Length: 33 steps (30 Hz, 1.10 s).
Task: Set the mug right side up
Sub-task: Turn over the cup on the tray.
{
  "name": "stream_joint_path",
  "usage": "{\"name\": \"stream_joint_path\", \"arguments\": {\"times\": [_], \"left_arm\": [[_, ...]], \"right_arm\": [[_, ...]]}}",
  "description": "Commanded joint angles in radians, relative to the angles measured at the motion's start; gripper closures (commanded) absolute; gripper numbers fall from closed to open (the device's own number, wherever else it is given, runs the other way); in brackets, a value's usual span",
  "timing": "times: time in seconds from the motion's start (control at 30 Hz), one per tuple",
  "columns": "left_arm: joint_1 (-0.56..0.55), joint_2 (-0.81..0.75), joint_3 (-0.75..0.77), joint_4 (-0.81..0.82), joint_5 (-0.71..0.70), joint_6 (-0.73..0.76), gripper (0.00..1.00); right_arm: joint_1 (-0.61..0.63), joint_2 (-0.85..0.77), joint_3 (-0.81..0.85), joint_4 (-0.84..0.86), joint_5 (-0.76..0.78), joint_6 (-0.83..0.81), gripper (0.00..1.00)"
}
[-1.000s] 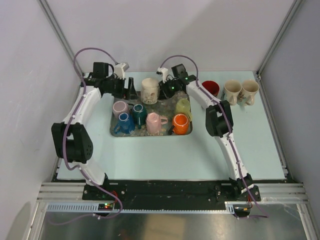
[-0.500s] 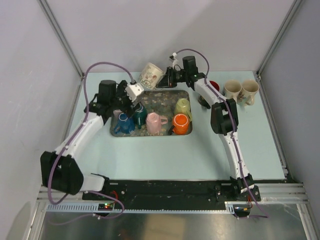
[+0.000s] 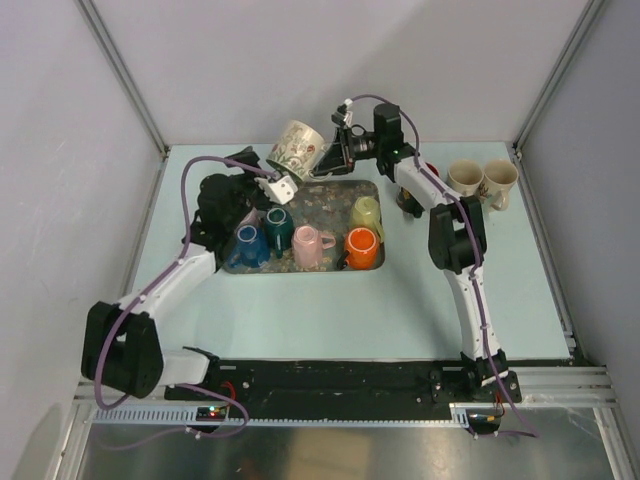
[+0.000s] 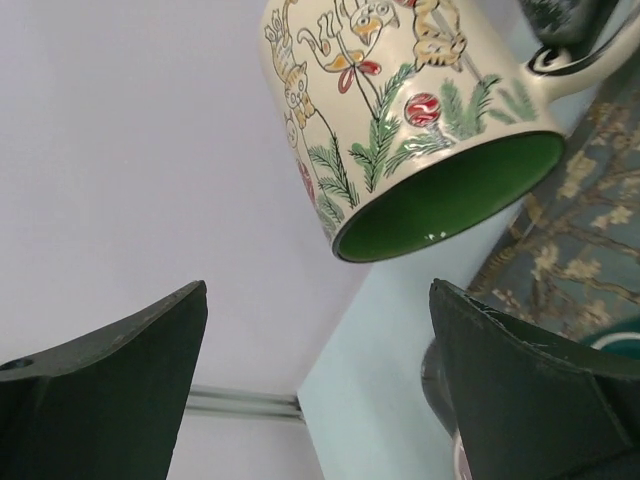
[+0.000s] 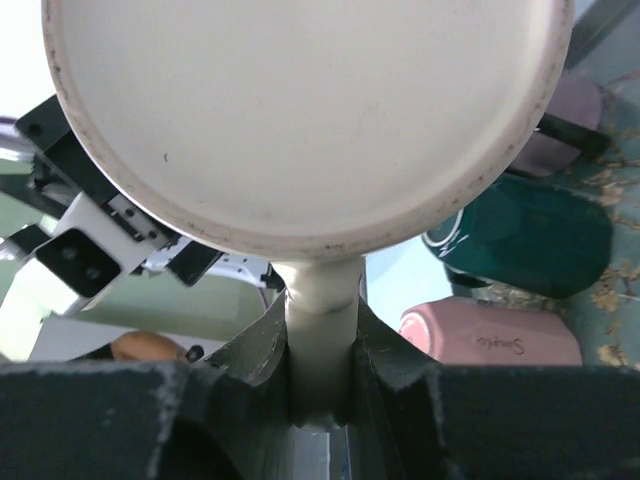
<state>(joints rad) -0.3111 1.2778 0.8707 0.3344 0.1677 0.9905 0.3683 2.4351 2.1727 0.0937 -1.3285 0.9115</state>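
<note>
Holding tilted mug [image 3: 298, 148] by handle [image 5: 322, 335] alone, right tool [image 5: 322, 375] clamped; mug may swivel, drop onto tray [image 3: 330, 192]; left tool [image 4: 315, 300] gaping, empty, near; may knock it

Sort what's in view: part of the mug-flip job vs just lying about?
Job: patterned mug; right gripper, shut on its handle; left gripper, open, near it.
Lying about: tray; orange mug; pink mug; teal mug; blue mug; yellow mug; red mug; two cream mugs.
</note>
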Motion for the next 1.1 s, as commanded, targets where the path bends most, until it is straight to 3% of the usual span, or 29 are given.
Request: {"name": "stream_joint_path", "arguments": {"times": [0.0, 0.13, 0.2, 0.23, 0.43, 0.47, 0.6, 0.67, 0.77, 0.87, 1.07], "left_arm": [[-0.011, 0.082, 0.063, 0.198, 0.006, 0.082, 0.05], [-0.026, 0.160, 0.102, 0.326, -0.005, 0.120, 0.06], [-0.033, 0.179, 0.118, 0.359, 0.006, 0.140, 0.13], [-0.035, 0.183, 0.125, 0.367, 0.014, 0.149, 0.20], [-0.050, 0.161, 0.125, 0.374, 0.053, 0.143, 0.88], [-0.053, 0.155, 0.119, 0.374, 0.048, 0.136, 0.94], [-0.066, 0.120, 0.108, 0.336, -0.020, 0.066, 1.00], [-0.073, 0.087, 0.140, 0.197, -0.066, 0.026, 1.00], [-0.078, 0.055, 0.231, -0.079, -0.111, -0.078, 1.00], [-0.078, 0.052, 0.353, -0.354, -0.125, -0.174, 1.00], [-0.083, 0.062, 0.492, -0.648, -0.147, -0.299, 1.00]], "right_arm": [[-0.003, -0.126, 0.028, 0.166, -0.159, 0.082, 1.00], [0.015, -0.124, 0.026, 0.183, -0.208, 0.110, 1.00], [0.020, -0.124, 0.028, 0.180, -0.213, 0.110, 1.00], [0.021, -0.123, 0.028, 0.176, -0.212, 0.106, 1.00], [0.014, -0.130, 0.020, 0.117, -0.179, 0.055, 1.00], [0.010, -0.135, 0.017, 0.108, -0.169, 0.044, 0.94], [-0.011, -0.164, 0.015, 0.046, -0.073, -0.057, 0.53], [-0.024, -0.174, 0.052, -0.043, -0.008, -0.147, 0.40], [-0.047, -0.199, 0.106, -0.232, 0.114, -0.359, 0.32], [-0.061, -0.275, 0.071, -0.371, 0.246, -0.679, 0.30], [0.009, -0.637, -0.333, -0.489, 0.353, -1.444, 0.09]]}}
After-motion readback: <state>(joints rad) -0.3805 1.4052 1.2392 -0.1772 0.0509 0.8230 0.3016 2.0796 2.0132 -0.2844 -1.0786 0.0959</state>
